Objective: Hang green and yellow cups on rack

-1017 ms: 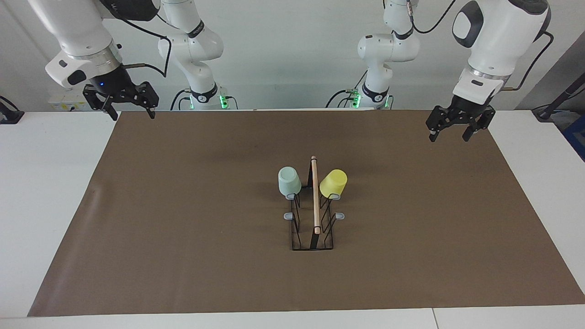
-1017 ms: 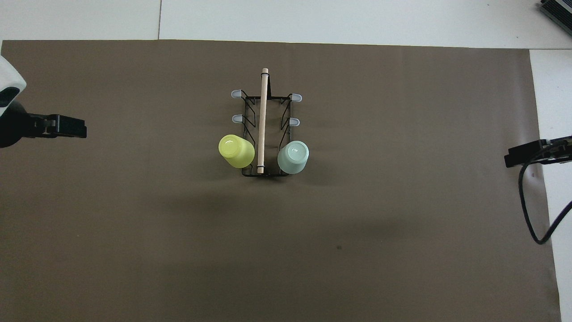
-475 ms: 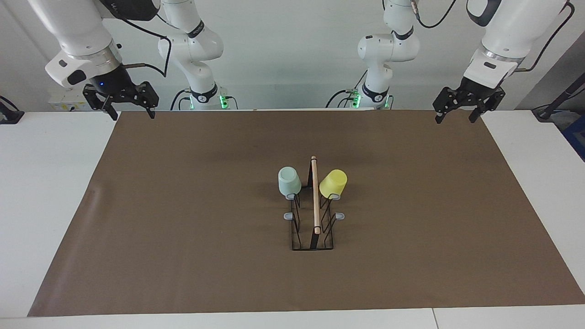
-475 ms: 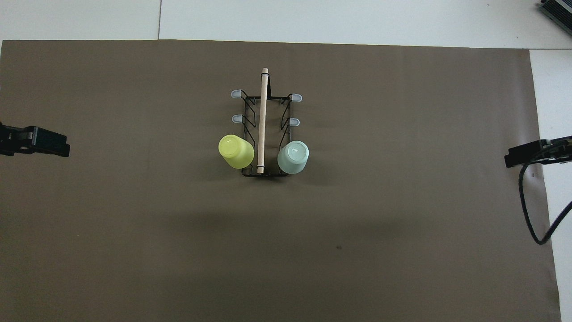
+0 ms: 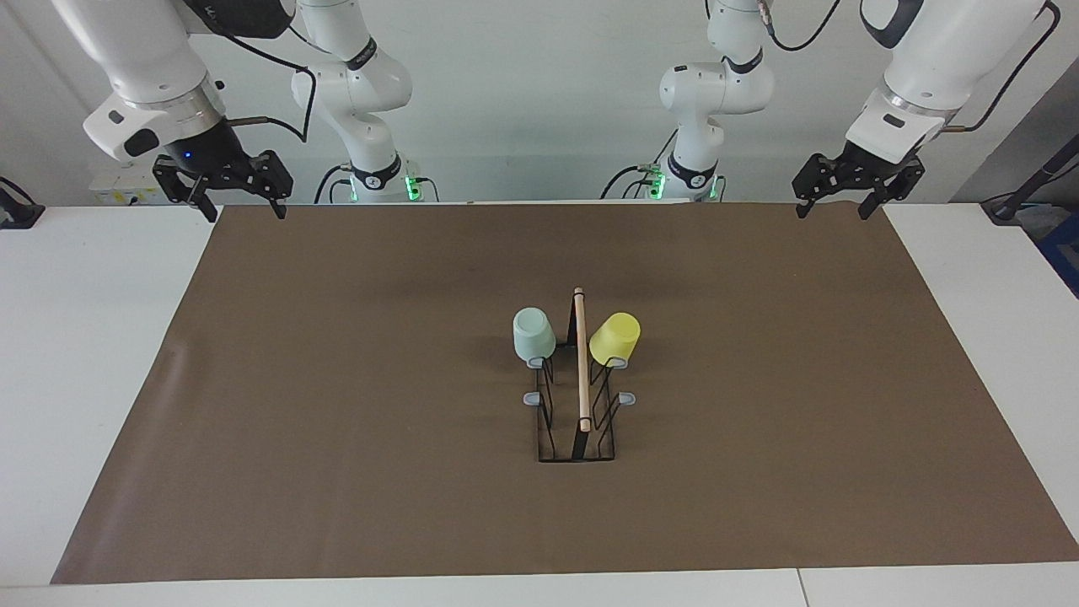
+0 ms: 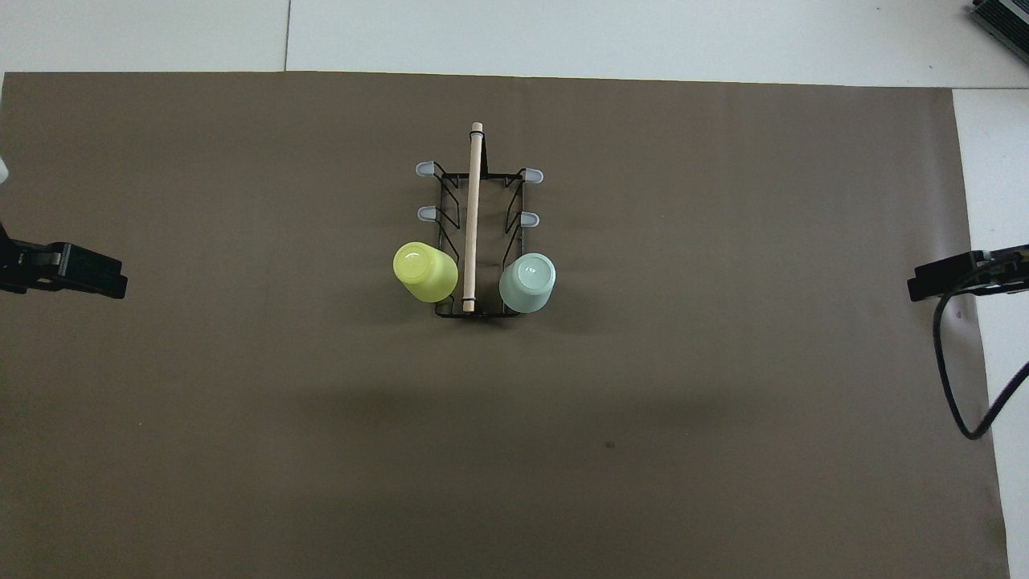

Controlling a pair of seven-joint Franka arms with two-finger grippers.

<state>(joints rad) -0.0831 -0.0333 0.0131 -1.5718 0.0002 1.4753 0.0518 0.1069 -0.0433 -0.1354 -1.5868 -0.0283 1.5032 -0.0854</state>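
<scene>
With green cup (image 5: 534, 334) and yellow cup (image 5: 614, 338) hanging on the rack (image 5: 577, 421), the released left gripper (image 5: 829, 196) is waiting at one o'clock, the released right gripper (image 5: 240, 196) waiting at eleven.

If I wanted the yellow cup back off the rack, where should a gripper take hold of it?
Grip the yellow cup across its tapered side wall, coming from above on the left arm's side. It sits upside down and tilted outward on a prong of the rack, closed bottom up. The wooden handle blocks the inner side.
</scene>
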